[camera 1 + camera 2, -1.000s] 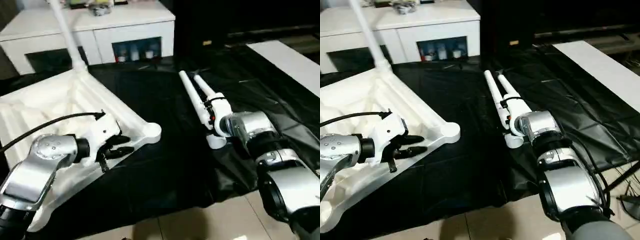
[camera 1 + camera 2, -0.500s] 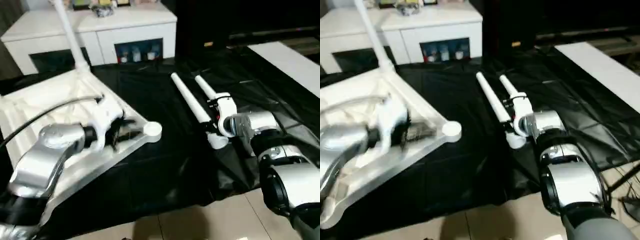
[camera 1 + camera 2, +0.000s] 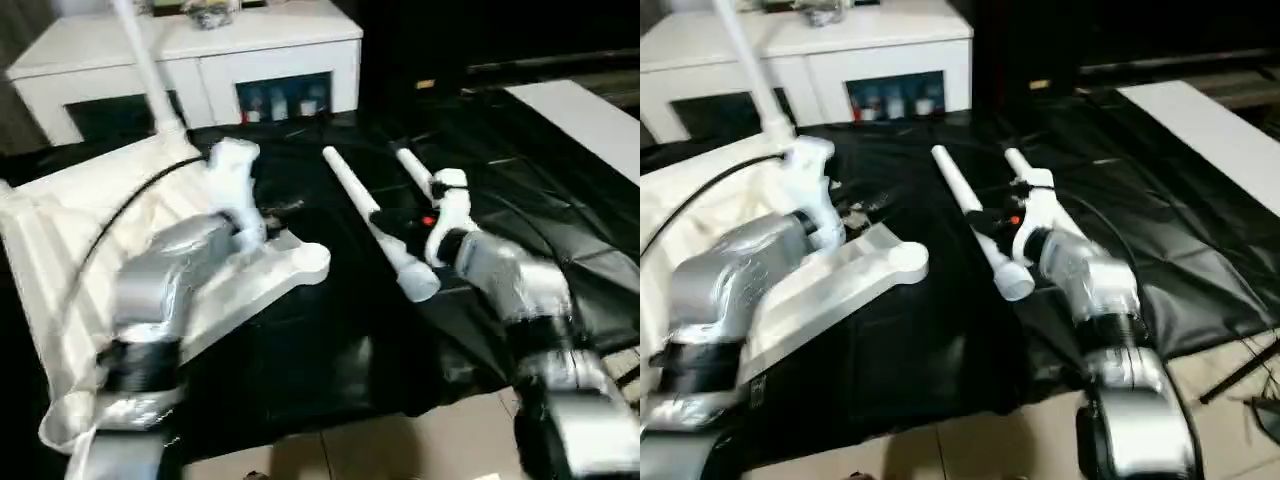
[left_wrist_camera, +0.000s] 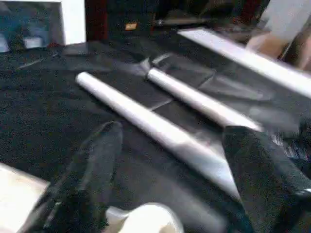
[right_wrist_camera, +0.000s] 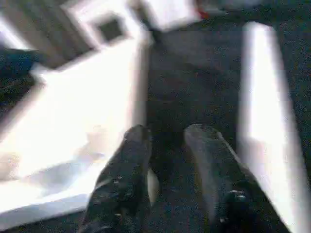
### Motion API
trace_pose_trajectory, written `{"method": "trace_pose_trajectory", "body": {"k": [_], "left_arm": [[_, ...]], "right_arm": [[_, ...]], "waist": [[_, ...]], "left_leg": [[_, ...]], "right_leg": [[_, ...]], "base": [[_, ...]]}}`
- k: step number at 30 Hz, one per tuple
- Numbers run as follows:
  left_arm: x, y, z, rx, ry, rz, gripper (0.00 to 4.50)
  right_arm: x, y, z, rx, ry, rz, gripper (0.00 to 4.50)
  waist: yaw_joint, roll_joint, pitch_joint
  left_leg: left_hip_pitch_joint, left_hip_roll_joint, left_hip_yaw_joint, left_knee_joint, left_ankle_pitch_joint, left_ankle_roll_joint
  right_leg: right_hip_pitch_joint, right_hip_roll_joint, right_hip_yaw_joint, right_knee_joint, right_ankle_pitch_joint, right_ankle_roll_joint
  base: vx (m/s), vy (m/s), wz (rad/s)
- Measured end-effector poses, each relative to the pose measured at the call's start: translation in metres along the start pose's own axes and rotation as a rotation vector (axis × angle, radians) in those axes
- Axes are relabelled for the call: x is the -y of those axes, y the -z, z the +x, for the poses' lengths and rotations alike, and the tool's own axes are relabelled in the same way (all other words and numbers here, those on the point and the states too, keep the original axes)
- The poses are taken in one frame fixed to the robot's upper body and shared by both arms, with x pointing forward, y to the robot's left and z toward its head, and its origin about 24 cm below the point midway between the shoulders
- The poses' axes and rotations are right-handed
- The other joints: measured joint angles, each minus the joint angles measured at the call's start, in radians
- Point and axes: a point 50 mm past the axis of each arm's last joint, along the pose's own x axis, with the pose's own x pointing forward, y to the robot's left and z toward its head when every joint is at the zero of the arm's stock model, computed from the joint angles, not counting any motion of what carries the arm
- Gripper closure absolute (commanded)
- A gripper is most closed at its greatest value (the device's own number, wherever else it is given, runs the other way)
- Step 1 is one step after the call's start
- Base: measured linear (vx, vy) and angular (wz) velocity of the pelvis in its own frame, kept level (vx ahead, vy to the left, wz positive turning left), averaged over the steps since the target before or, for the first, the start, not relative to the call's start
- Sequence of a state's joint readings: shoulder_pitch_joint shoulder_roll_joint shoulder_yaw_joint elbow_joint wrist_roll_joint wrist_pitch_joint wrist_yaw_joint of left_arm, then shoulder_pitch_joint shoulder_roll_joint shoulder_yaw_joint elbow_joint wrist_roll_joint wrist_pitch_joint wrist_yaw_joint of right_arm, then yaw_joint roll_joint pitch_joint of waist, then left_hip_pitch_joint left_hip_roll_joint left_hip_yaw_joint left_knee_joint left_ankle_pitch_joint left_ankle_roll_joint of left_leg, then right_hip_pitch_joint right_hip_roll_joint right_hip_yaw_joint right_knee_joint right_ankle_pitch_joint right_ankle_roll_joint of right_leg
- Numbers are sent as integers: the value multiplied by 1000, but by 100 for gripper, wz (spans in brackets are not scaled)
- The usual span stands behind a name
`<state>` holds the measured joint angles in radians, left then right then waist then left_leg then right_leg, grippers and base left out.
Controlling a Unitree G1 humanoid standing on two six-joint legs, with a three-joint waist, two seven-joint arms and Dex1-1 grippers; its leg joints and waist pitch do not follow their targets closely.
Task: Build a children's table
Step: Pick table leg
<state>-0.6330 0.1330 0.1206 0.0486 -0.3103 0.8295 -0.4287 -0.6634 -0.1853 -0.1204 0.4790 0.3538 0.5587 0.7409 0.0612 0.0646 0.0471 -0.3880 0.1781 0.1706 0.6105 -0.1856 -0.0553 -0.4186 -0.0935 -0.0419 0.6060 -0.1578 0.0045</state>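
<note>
Left gripper [image 4: 170, 184] spread wide, nothing between the fingers [image 4: 92, 174], hovering over the tabletop's [image 3: 90, 220] corner socket [image 3: 305, 262]. Two loose legs [image 3: 375, 225] just beyond it on the black cover [image 3: 320, 340], one leg [image 3: 145, 65] upright in the far corner. Right gripper [image 5: 167, 150] narrowed, gripping nothing, leg right beside it.

My bench [image 3: 940, 330] has a crinkled black plastic cover. Low white cabinet with dark glass doors [image 3: 200, 70] behind it. Pale beige tiled floor [image 3: 970, 450] in front.
</note>
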Motion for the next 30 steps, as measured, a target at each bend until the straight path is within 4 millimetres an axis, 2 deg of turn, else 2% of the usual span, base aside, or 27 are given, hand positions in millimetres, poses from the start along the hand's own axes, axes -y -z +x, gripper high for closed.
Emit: {"method": "trace_pose_trajectory", "body": {"k": [3, 5, 7, 9, 14, 17, 19, 22, 26, 27, 29, 30], "left_arm": [[1, 7, 3, -53, 9, 15, 49], [-1, 13, 1, -85, 9, 41, 23], [-4, 17, -6, -127, 27, 150, 7], [-8, 21, -14, -190, 46, 280, 1], [-11, 30, -34, -324, 135, 487, 0], [-8, 33, -44, -375, 205, 535, 0], [-5, 34, -44, -381, 227, 538, 0], [1, 34, -44, -372, 254, 540, 0], [6, 33, -45, -364, 283, 535, 0], [7, 33, -45, -365, 290, 533, 0], [8, 33, -45, -367, 296, 533, 0], [8, 33, -46, -367, 295, 534, 0]], "right_arm": [[-1, -5, -1, -3, 6, -59, 361], [4, -4, -3, -35, 65, -115, 333], [8, -4, 0, -72, 135, -141, 330], [13, -7, 2, -113, 221, -144, 306], [15, -27, 10, -193, 367, -242, 260], [24, -33, 9, -290, 468, -290, 234], [27, -28, 10, -347, 487, -293, 216], [33, -11, 8, -459, 501, -247, 190], [41, 7, 3, -578, 525, -202, 172], [41, 7, 3, -590, 523, -196, 148], [42, 7, 2, -608, 525, -197, 148], [43, 7, 2, -620, 529, -190, 185]], "waist": [[-3, 0, 0], [-3, 1, 0], [-9, 5, 1], [-14, 8, 2], [-20, 8, 2], [-20, 7, 2], [-17, 6, 3], [-17, 6, 3], [-20, 5, 3], [-20, 4, 3], [-22, 2, 3], [-23, 1, 3]], "left_leg": [[1, 0, 0, 0, 0, 0], [1, 0, -1, 0, 0, 0], [1, 0, -1, -1, 0, 0], [1, 0, -1, -2, 0, -1], [1, 0, -1, -3, 0, -1], [1, 0, -1, -3, 0, -1], [1, 0, 0, -3, 0, -1], [1, 0, 0, -2, 0, -1], [1, 0, 0, -2, 0, -1], [2, 0, 0, -2, 0, -1], [3, 0, 0, -2, 0, -1], [3, 0, 0, -2, 0, -1]], "right_leg": [[1, 0, 0, 0, 0, 0], [0, 0, 0, 0, 0, 0], [0, 0, -1, 0, 0, 0], [-1, 0, -1, 0, 0, 1], [-1, 1, -1, 1, -2, 3], [-1, 0, 0, 1, -4, 3], [-1, 0, 0, 1, -4, 3], [-1, 0, 0, 1, -4, 3], [-1, 0, 0, 3, -4, 3], [-1, 0, 0, 4, -4, 3], [-1, 0, 0, 4, -4, 3], [-1, 0, 0, 5, -4, 3]], "base": [[0, 0, 0], [0, 0, 0], [0, 0, 0], [0, 0, 0], [0, 0, 0], [0, 0, 0], [0, 0, 0], [0, 0, 0], [0, 0, 0], [0, 0, 0], [0, 0, 0], [0, 0, 0]]}}
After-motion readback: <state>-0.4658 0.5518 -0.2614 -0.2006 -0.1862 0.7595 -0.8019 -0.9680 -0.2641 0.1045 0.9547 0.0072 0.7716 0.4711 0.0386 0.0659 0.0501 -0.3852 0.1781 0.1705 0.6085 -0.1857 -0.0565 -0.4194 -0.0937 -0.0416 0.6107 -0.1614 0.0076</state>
